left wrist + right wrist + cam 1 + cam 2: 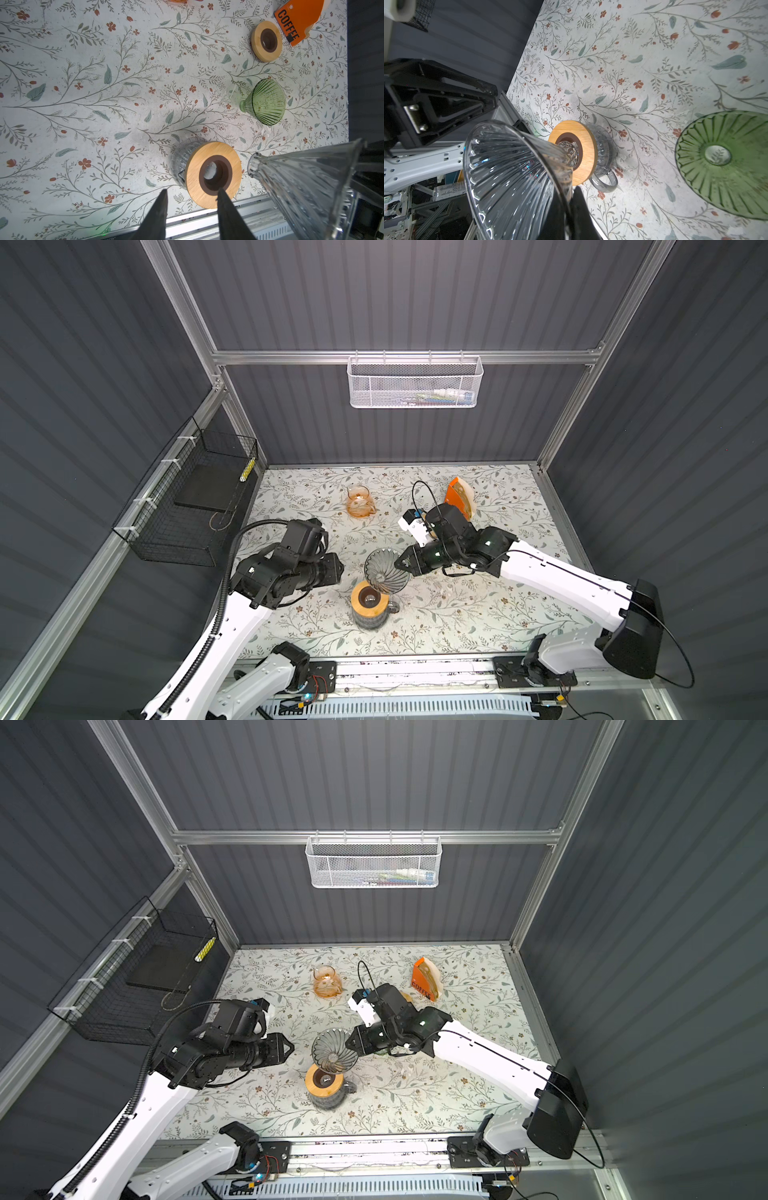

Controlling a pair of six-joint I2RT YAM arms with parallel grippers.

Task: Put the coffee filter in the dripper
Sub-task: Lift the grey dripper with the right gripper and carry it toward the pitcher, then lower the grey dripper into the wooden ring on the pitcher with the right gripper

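Note:
My right gripper is shut on the rim of a clear ribbed glass dripper and holds it tilted. The dripper's narrow end hangs close over the wooden collar of a glass mug near the table's front. Just left of the mug, my left gripper stands open with nothing between its fingers. The coffee filters sit in an orange "COFFEE" pack at the back right, away from both grippers.
A green glass dripper stands upright under the right arm, and a loose wooden ring lies beyond it. An orange glass server stands at the back. A black wire basket hangs on the left wall.

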